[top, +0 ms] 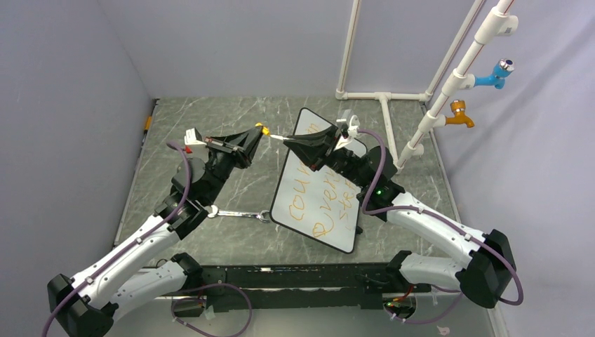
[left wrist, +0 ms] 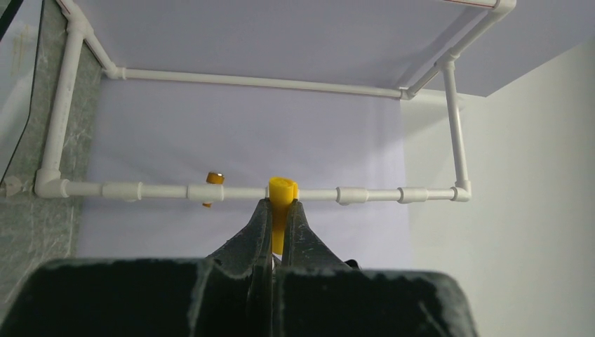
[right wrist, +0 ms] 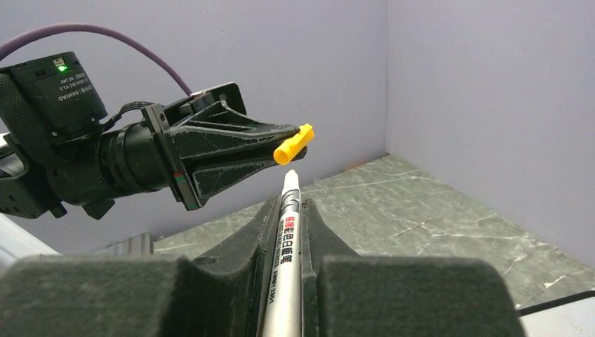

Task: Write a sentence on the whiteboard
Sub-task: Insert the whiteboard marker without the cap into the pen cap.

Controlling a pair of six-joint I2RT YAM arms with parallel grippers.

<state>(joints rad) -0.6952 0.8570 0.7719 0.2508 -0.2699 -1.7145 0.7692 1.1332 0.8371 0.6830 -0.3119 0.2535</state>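
The whiteboard (top: 309, 217) lies flat at the table's middle, its far part hidden under my right arm. On it is the sentence (top: 321, 191) in orange letters in rows, with a small circle. My right gripper (top: 289, 142) is shut on a white marker (right wrist: 288, 232), raised above the board's far end, the marker's end pointing left. My left gripper (top: 257, 133) is shut on the yellow marker cap (left wrist: 283, 203) and faces the marker from just to its left. In the right wrist view the cap (right wrist: 293, 144) sits slightly above the marker's end, a small gap between them.
A metal wrench (top: 242, 214) lies on the marble table just left of the board. A white pipe frame (top: 393, 105) stands at the back right, carrying a blue fitting (top: 495, 74) and an orange fitting (top: 460, 114). Pale purple walls close in the sides.
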